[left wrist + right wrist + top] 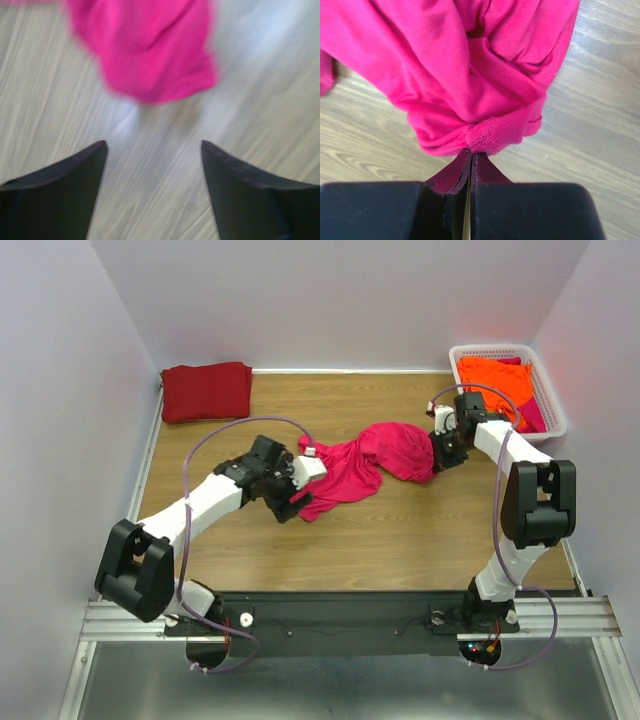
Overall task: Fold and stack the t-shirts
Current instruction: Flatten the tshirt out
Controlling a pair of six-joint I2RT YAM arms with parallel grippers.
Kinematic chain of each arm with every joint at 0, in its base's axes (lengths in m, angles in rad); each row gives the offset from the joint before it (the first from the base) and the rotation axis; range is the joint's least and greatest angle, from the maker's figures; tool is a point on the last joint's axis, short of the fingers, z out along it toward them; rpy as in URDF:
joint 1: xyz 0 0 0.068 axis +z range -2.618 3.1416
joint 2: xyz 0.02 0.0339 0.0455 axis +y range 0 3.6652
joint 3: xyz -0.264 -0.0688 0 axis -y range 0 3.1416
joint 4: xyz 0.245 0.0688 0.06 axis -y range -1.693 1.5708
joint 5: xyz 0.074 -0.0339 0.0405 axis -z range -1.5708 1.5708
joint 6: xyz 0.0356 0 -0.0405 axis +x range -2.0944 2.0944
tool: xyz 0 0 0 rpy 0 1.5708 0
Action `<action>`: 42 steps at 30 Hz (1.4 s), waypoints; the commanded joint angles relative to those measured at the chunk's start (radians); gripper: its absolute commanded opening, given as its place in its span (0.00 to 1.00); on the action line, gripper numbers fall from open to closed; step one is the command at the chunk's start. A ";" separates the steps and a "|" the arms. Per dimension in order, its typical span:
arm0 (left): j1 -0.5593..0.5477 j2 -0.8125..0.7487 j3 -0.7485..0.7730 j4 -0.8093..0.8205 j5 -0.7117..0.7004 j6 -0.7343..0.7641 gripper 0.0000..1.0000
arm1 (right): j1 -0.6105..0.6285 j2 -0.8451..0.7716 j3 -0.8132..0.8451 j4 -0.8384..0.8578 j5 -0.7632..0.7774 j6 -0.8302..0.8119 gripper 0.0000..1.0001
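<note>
A bright pink-red t-shirt (370, 465) lies crumpled across the middle of the table. My right gripper (437, 452) is at its right end, shut on a ribbed edge of that t-shirt (485, 135), fingertips (471, 152) pressed together. My left gripper (296, 498) is at the shirt's left end, open, with only bare wood between its fingers (75, 175). The cloth's tip (150, 55) lies just ahead of them, apart from them. A dark maroon-red t-shirt (206, 390) lies folded at the back left corner.
A white latticed basket (480, 349) stands at the back right, holding orange t-shirts (495, 380) and a bit of pink cloth. White walls close in the table on three sides. Both arm bases sit on the black rail (340, 615) at the near edge.
</note>
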State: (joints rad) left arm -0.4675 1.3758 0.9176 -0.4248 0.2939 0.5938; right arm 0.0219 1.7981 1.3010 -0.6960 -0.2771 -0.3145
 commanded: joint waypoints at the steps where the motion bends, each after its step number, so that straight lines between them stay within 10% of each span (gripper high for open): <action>1: -0.114 0.032 0.020 0.089 0.024 -0.100 0.90 | 0.003 -0.101 0.021 -0.010 -0.004 0.000 0.01; 6: -0.203 0.161 0.032 0.185 -0.041 -0.158 0.87 | -0.002 -0.132 0.034 -0.037 0.003 0.006 0.01; 11: -0.247 0.294 0.041 0.224 -0.139 -0.169 0.65 | -0.014 -0.138 0.046 -0.054 0.030 0.003 0.01; 18: -0.141 0.217 -0.003 0.169 -0.220 -0.132 0.00 | -0.017 -0.169 0.107 -0.068 0.039 -0.015 0.01; 28: 0.167 -0.082 0.138 -0.011 -0.090 -0.022 0.00 | -0.017 -0.221 0.329 -0.056 -0.002 0.008 0.01; 42: 0.392 -0.057 0.349 0.024 -0.016 -0.095 0.00 | -0.065 -0.178 0.535 0.024 0.047 0.028 0.01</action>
State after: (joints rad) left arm -0.0753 1.2968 1.2171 -0.3901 0.2317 0.4923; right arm -0.0368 1.6161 1.8286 -0.7235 -0.2169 -0.2913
